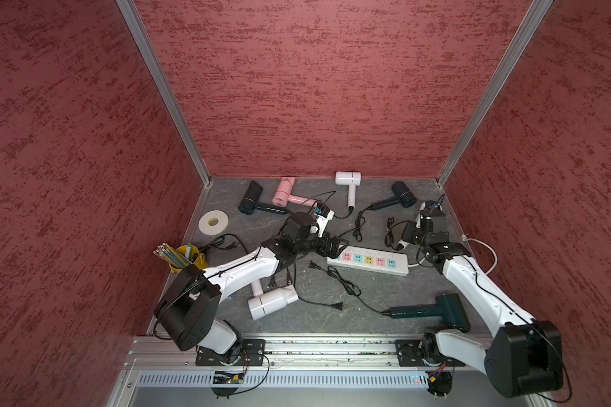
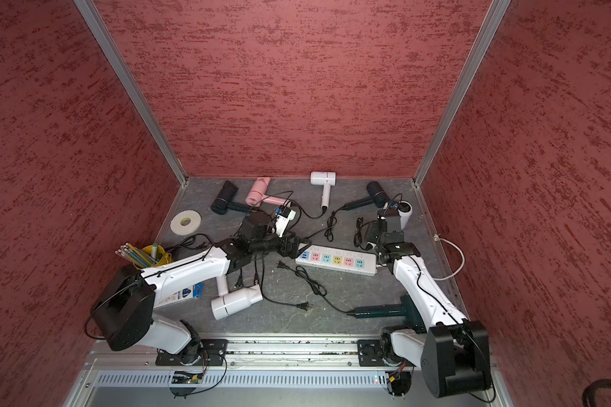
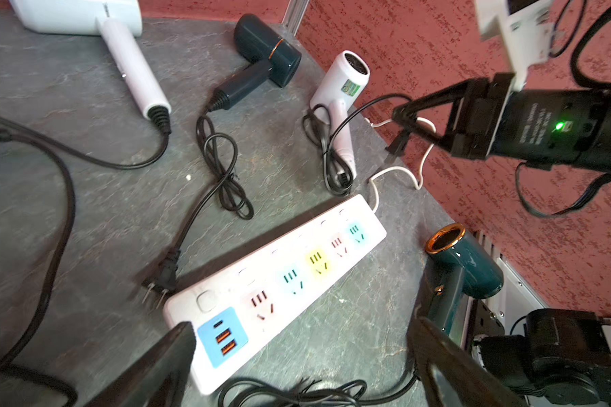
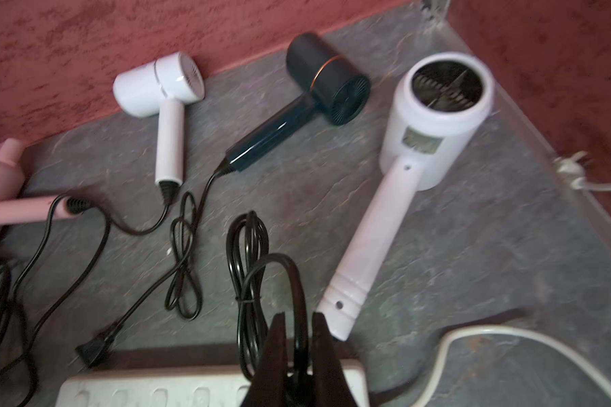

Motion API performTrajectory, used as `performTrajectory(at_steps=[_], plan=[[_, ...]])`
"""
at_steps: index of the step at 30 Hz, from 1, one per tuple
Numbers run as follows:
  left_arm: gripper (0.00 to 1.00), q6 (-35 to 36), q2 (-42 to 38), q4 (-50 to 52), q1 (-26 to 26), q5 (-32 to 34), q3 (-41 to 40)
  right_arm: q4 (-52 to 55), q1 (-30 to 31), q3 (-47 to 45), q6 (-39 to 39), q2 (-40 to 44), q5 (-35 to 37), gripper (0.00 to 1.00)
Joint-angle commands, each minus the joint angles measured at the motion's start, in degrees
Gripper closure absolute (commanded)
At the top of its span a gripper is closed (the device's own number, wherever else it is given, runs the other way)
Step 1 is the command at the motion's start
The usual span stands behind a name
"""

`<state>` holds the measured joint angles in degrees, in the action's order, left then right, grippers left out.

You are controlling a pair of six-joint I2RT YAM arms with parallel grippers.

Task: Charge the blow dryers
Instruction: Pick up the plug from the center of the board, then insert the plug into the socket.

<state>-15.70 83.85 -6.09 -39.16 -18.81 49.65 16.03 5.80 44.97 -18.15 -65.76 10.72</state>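
- Left arm stretched low from the near-left base. Left end effector (image 3: 301, 321) hovers over the blue USB end of the long white pastel-socket power strip (image 3: 318, 262), jaws wide apart, empty.
- Far edge of the grey tabletop (image 1: 314, 326): black T-shaped blow dryer (image 1: 249, 202), pink blow dryer (image 1: 284, 195), white blow dryer (image 1: 348, 179), second black blow dryer (image 1: 403, 197).
- Near edge: white round-barrelled blow dryer (image 1: 272, 303), dark green blow dryer (image 1: 434, 310).
- Right arm bent at the elbow. Right end effector (image 4: 297, 320) clamped on the thin black cord (image 4: 251, 246) of the corner white blow dryer (image 4: 431, 116).
- Green sticker (image 4: 422, 142) on that barrel: unreadable.
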Motion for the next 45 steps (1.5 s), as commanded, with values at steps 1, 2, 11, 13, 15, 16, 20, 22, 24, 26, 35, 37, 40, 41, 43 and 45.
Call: performTrajectory(at_steps=[1,2,11,13,15,16,20,22,24,26,35,37,40,41,43,45], plan=[[0.01,-1.3,-2.2,-5.0,1.5,3.2,-3.2,-6.5,-0.4,-3.2,2.2,2.3,1.8,1.0],[0.01,-1.6,-2.3,-6.0,1.8,3.2,-4.0,-7.4,-0.4,-4.2,1.8,2.6,-0.8,1.0],[0.01,-2.8,-3.5,-7.9,2.4,2.8,-5.9,-17.2,1.8,-17.9,-6.6,10.6,-8.1,1.0],[0.01,-3.0,-3.3,-8.1,2.4,2.3,-5.9,-18.5,2.9,-20.1,-7.9,11.9,-6.9,1.0],[0.01,-3.3,-2.8,-8.6,2.4,1.9,-5.9,-19.6,4.2,-21.9,-9.4,12.3,-5.5,1.0],[0.01,-3.3,-2.6,-8.8,2.4,1.6,-6.0,-20.0,4.9,-22.6,-10.1,12.4,-4.6,1.0],[0.01,-3.6,-2.1,-9.2,2.4,1.2,-6.0,-22.1,8.7,-25.2,-12.8,12.8,1.1,1.0],[0.01,-3.6,-2.0,-9.4,2.5,1.0,-6.0,-22.8,10.4,-26.0,-13.4,13.1,4.0,1.0],[0.01,-3.7,-1.9,-9.5,2.4,0.8,-5.9,-23.8,12.0,-27.0,-13.5,13.2,6.4,1.0],[0.01,-3.6,-1.7,-9.5,2.4,0.8,-5.9,-25.1,13.0,-27.9,-13.1,13.1,8.4,1.0],[0.01,-3.4,1.5,-7.5,2.3,-0.1,-3.7,-30.9,13.5,-29.1,-10.5,11.1,12.6,1.0],[0.01,-3.7,2.6,-7.6,2.3,-0.8,-3.2,-33.6,13.5,-29.3,-9.1,9.9,13.2,1.0],[0.01,-3.6,3.6,-7.7,1.9,-1.2,-2.7,-37.9,13.4,-28.0,-7.0,7.1,14.1,1.0],[0.01,-3.6,3.9,-7.6,1.8,-1.3,-2.5,-39.7,13.4,-27.1,-5.8,5.8,14.4,1.0],[0.01,-3.5,4.1,-7.3,1.6,-1.4,-2.3,-42.3,12.9,-24.9,-3.9,3.1,14.5,1.0],[0.01,-3.3,4.0,-7.1,1.5,-1.4,-2.1,-44.4,11.2,-22.6,-2.9,-0.3,12.8,1.0]])
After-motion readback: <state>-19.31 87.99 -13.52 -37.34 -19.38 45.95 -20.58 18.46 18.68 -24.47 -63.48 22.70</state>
